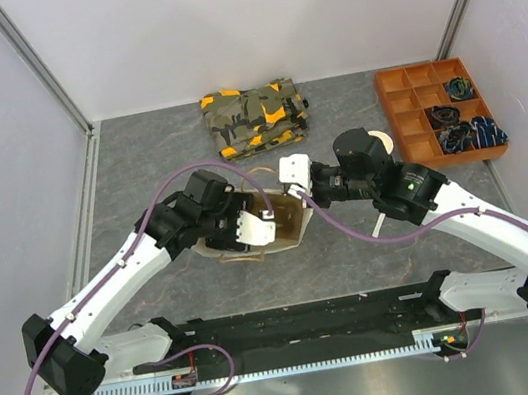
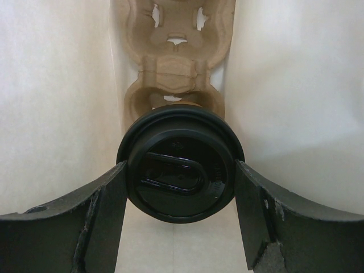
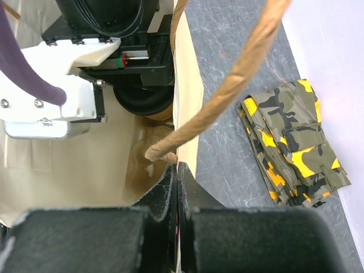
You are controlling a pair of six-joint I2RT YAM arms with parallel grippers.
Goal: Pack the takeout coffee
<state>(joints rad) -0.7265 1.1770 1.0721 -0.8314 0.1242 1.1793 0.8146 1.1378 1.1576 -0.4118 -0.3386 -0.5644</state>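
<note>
Left end effector (image 1: 252, 226) reaches into paper bag (image 1: 289, 226); right end effector (image 1: 289, 185) pinches bag rim, holding mouth open.
Left wrist: fingers (image 2: 85, 222) clamp black lid of takeout coffee (image 2: 181, 173); cup over pulp carrier (image 2: 173, 62) inside bag.
Right wrist: jaws closed on rim beside twisted handle (image 3: 227, 91).
Advice: centre cup over near well, lower upright, release only once seated.

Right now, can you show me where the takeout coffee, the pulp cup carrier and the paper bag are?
takeout coffee (image 2: 181, 170): left wrist view, centre of its black lid.
pulp cup carrier (image 2: 170, 71): left wrist view, ridge between its holes.
paper bag (image 2: 296, 85): left wrist view, pale inner wall.
</note>
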